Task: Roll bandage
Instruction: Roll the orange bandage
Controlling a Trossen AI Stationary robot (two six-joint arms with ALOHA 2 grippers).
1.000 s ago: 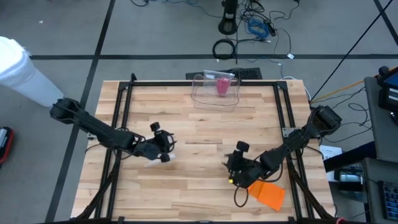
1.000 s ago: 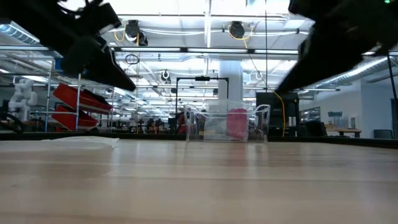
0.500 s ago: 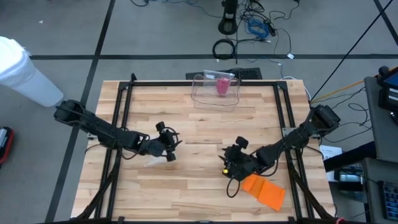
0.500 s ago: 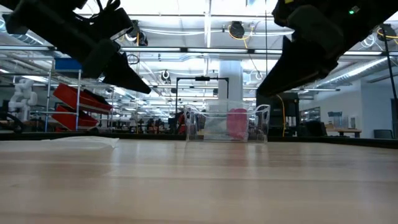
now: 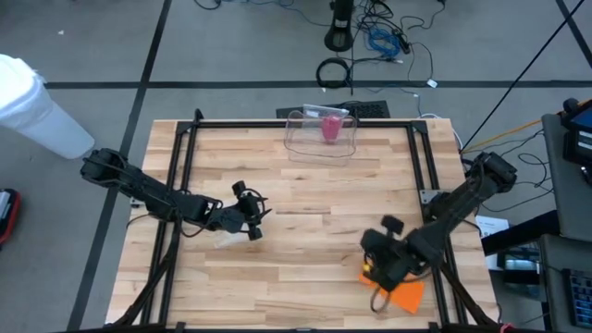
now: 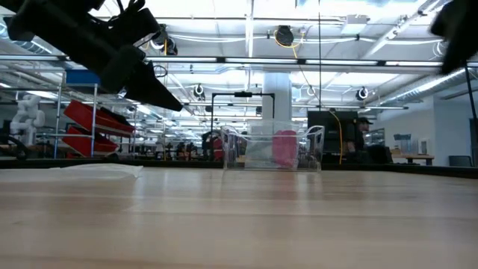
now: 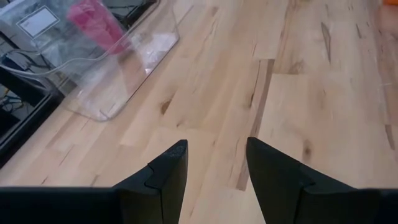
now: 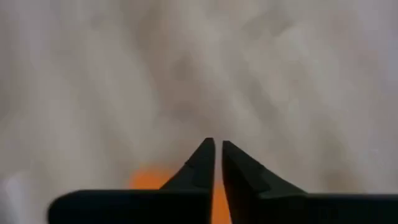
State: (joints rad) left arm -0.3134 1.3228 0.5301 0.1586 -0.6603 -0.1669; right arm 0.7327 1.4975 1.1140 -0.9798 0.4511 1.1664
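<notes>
Since half a second ago your right gripper (image 5: 377, 266) has pulled back toward the near right part of the table (image 5: 305, 185), and it now sits over the far-left edge of the orange bandage (image 5: 400, 293). Your left gripper (image 5: 252, 215) has not shifted; it hangs over the left middle of the boards, above a pale scrap (image 5: 222, 242) lying flat just beside it.

Look at your right wrist view: the two dark fingers (image 8: 202, 163) stand almost together, only a thin slit between them, and orange shows in that slit and beside the fingers. You cannot tell from the blur whether they actually pinch the bandage or merely sit closed above it. In the high view the bandage lies flat as a tilted orange patch near the right front corner, partly under the gripper.

Your left wrist view shows that arm's fingers (image 7: 166, 171) spread apart with bare wood between them and nothing held. Ahead of them stands the clear plastic bin (image 7: 118, 62) with a pink object (image 7: 96, 18) inside it. In the high view the bin (image 5: 321, 135) sits at the far edge of the table, centred, well apart from both grippers.

From the low view you see the left arm coming in at upper left, its gripper (image 6: 160, 97) clear of the tabletop, and the bin (image 6: 272, 149) far off.
</notes>
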